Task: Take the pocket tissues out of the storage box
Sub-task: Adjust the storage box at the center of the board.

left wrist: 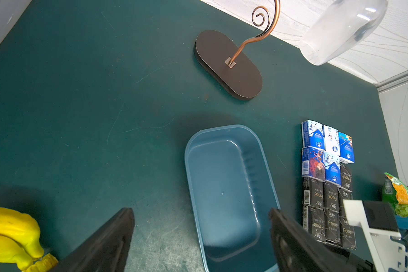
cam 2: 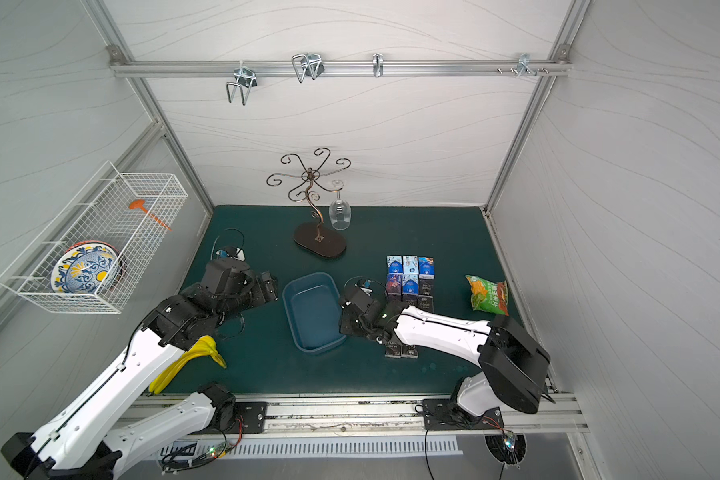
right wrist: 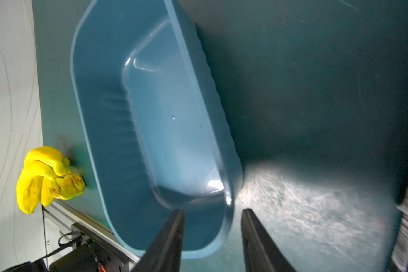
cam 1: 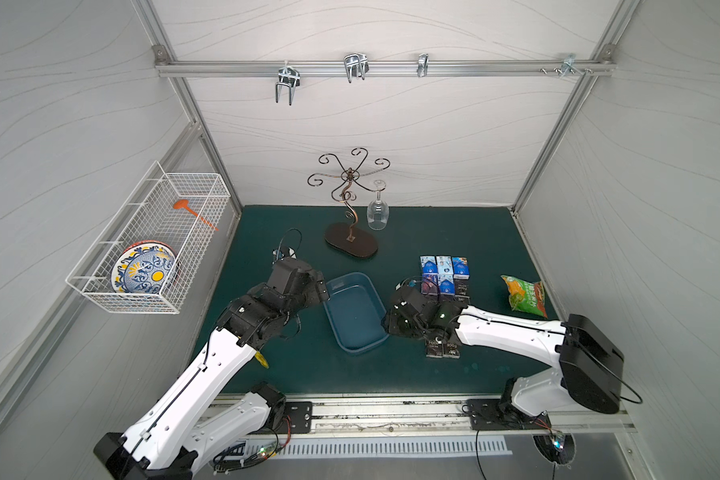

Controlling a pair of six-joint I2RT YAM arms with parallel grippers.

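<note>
Blue storage box (right wrist: 104, 117) rim passes between parted right hand (right wrist: 213, 210) fingers

1. The left arm (cam 1: 208, 374) reaches forward from its base with the wrist bent downward.
2. The left pincer (left wrist: 201, 232) has its jaws spread wide.
3. The right arm (cam 1: 512, 328) stretches inward and low.
4. The right pincer (right wrist: 212, 212) points down, its jaws parted more narrowly.

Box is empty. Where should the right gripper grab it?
I'd pinch the long wall of the storage box nearest the right gripper, from above, one finger inside, one outside: that wall is thin and steep, the top open, nothing inside.
</note>
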